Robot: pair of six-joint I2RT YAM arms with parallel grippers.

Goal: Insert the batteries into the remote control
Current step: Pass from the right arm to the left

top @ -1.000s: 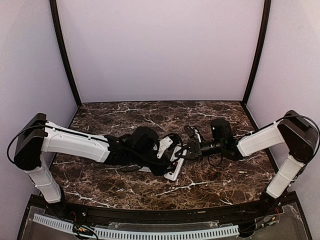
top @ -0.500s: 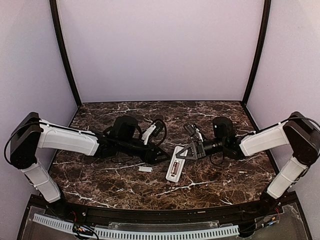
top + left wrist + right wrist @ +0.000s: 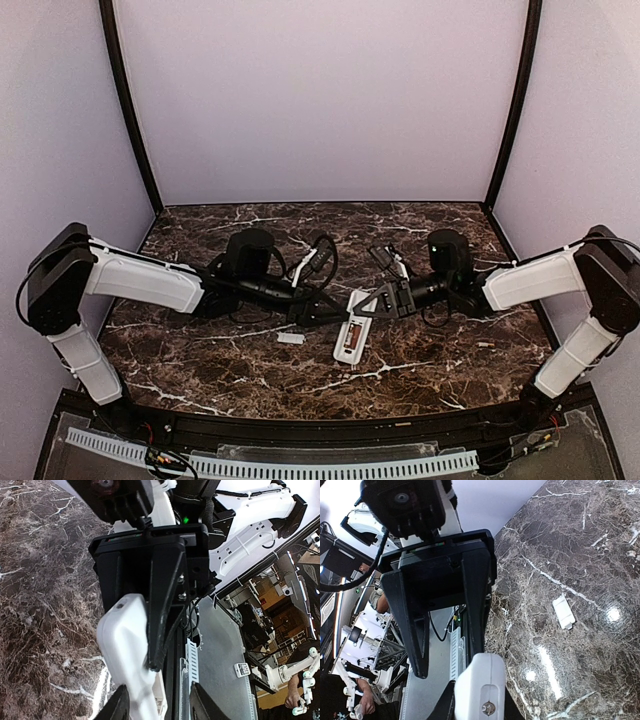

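Top external view showed both arms meeting at mid-table. Jaws of the right gripper (image 3: 368, 304) were drawn narrow, pinching the far end of the remote control (image 3: 351, 326). It was held compartment-side up above the marble table (image 3: 200, 370), just right of centre, with its long axis running near to far. Jaws of the left gripper (image 3: 448, 660) were spread, the remote control visible between them. The open compartment showed a reddish-brown patch, taken to be one of the batteries (image 3: 349, 342); how many were seated could not be told. A small white cover piece (image 3: 290, 338) lay apart, to the left. Handling, as judged: the remote control was probably light and stiff, its smooth shell apt to skate on polished stone. It was best held across its long edges at the far end, clear of the compartment. A battery would be rigid, round and prone to roll or slip; a pinch across mid-barrel would leave both ends free to seat.
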